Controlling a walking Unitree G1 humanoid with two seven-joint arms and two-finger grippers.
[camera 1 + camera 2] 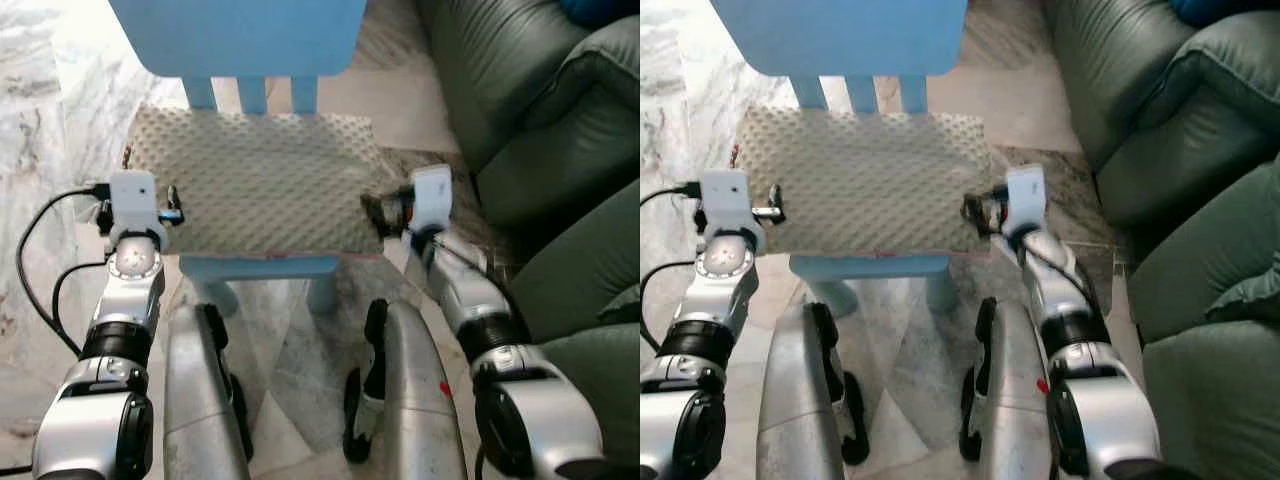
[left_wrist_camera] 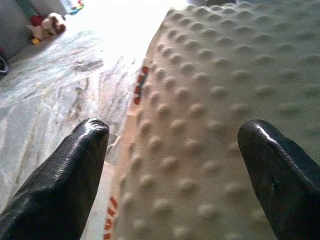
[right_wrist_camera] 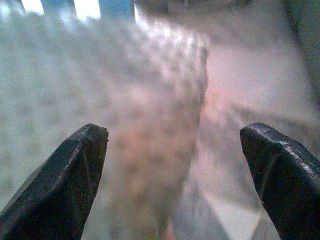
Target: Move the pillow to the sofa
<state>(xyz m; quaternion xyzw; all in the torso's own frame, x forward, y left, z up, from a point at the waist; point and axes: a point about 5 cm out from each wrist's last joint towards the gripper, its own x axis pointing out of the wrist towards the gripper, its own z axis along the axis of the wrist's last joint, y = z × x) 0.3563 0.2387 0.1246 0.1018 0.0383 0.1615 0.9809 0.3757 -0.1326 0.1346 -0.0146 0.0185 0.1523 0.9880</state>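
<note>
A dimpled beige pillow (image 1: 255,180) lies flat on the seat of a small blue chair (image 1: 250,40), its long axis running from 9 to 3 o'clock across the robot's front. The left gripper (image 2: 172,165) stands at the pillow's 9 o'clock end and the right gripper (image 3: 172,170) at its 3 o'clock end, each with jaws spread wide around the pillow's short edge and not yet closed on it. In the wrist views the fabric lies between the black fingers (image 2: 62,175), the left looking the closer to its edge. Neither arm is clearly nearer; the hold looks set to be two-sided. The green sofa (image 1: 540,110) waits at about 2 o'clock, just beside the chair on the marble floor (image 1: 50,120).
</note>
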